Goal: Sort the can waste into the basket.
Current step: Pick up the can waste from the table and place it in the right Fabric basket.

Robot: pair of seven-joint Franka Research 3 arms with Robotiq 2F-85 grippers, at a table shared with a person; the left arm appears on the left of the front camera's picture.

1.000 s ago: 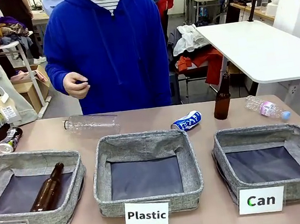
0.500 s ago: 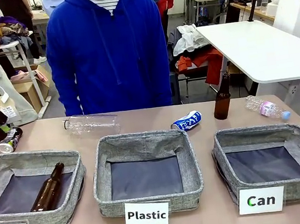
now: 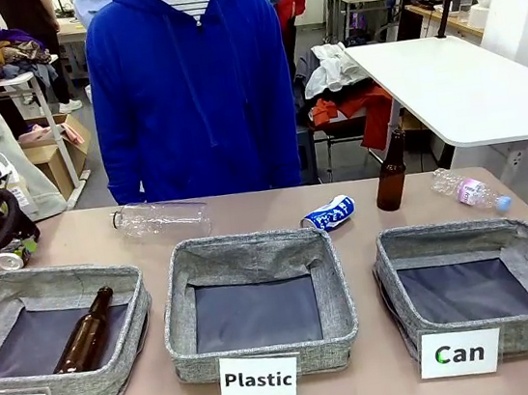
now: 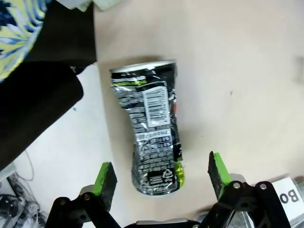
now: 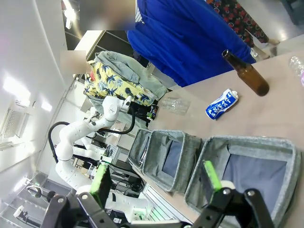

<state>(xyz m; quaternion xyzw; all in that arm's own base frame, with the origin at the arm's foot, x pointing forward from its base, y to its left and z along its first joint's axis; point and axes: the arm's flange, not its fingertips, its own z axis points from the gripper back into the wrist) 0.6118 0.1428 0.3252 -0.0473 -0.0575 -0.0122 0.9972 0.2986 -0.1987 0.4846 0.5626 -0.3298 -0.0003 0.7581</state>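
The left gripper [image 4: 161, 175] hangs with fingers spread wide over a crushed black can [image 4: 152, 128], its green pads [image 4: 105, 178] flanking the can's near end without touching it. That can lies well left of the basket [image 3: 391, 278], beyond the "Plastic" basket [image 3: 251, 248] and the "Bottle" basket [image 3: 51, 279]. A crushed blue can [image 3: 328, 213] lies just past the basket's far left corner, and a brown bottle [image 3: 391, 176] stands upright behind its far wall. The "Can" sign [image 3: 460, 353] stands at its front. The right gripper [image 5: 156, 176], spread and empty, points across the table toward the left arm's side.
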